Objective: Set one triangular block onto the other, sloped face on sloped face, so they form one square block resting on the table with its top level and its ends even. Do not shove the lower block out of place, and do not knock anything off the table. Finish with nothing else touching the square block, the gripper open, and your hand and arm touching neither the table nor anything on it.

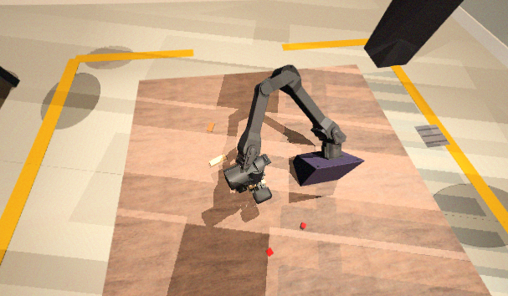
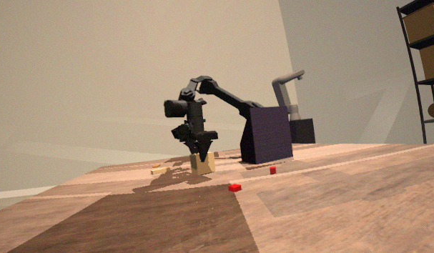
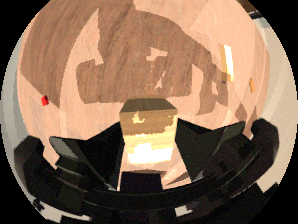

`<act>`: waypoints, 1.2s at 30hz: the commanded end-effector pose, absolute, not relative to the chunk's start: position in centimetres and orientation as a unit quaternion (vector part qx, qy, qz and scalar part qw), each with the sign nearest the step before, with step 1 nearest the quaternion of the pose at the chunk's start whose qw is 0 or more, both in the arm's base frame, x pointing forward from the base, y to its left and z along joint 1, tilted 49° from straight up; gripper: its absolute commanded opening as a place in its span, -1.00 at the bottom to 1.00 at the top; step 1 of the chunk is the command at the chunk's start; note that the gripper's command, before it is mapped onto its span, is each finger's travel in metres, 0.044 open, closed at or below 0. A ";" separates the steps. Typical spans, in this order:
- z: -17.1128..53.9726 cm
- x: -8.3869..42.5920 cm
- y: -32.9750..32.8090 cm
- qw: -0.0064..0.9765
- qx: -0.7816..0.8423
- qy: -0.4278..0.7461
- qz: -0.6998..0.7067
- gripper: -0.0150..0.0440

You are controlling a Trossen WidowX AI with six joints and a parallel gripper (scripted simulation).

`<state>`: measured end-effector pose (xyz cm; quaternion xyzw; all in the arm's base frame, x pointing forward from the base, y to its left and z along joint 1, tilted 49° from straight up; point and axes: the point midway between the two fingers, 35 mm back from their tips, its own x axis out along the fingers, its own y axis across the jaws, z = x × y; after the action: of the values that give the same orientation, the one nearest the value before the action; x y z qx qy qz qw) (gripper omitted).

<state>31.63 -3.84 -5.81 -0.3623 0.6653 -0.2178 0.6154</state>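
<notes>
My pincer (image 1: 257,186) (image 2: 199,156) (image 3: 148,120) has black, wedge-shaped fingers tapering to narrow tips. Above it sits a dark, rounded cylindrical housing (image 1: 237,177) (image 2: 176,108). Farther from it, my arm (image 1: 256,114) (image 2: 226,96) comprises slim charcoal-grey links with rounded joint housings; surfaces appear matte.
</notes>
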 end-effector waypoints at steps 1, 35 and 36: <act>-5.8 31.7 -3.9 0.615 -0.364 0.665 -0.218 -0.49; -0.3 31.8 2.8 0.617 -0.360 0.666 -0.214 1.00; 0.7 31.6 3.8 0.616 -0.361 0.666 -0.215 1.00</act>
<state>31.79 -0.52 -3.15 -0.3640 0.6691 -0.2159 0.6109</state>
